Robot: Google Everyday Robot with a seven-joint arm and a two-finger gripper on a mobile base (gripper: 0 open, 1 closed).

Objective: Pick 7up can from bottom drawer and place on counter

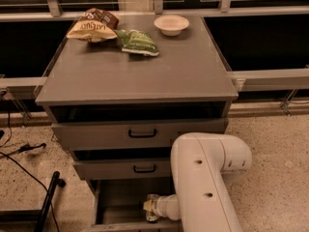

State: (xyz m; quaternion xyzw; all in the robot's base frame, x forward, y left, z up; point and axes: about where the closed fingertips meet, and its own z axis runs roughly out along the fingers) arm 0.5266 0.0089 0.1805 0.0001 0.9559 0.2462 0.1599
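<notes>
Where the white arm [207, 178] bends down at the btm centre of the frame, the gripper [149, 206] sits inside the bottom drawer [118, 202], right up against the 7up can [153, 216]. The can stands upright, long axis vertical, near the drawer's front edge, w/ its silver top just showing. It's directly at the gripper's tip, on the left-of-frame end of the wrist, so no sideways reach looks needed. Can't tell whether the gripper is wide, narrow or clamped on the can.

Coming move, I'd guess: lift up & out past the two upper drawers [140, 134], then over to the counter [145, 76] mid-frame.

Labels: the can's print isn't readable. Upper left of the frame, a tan snack bag [94, 29] has dark lettering starting "LAT…", rest unclear. The green bag [137, 41] beside it & the bowl [171, 24] show no legible text.
</notes>
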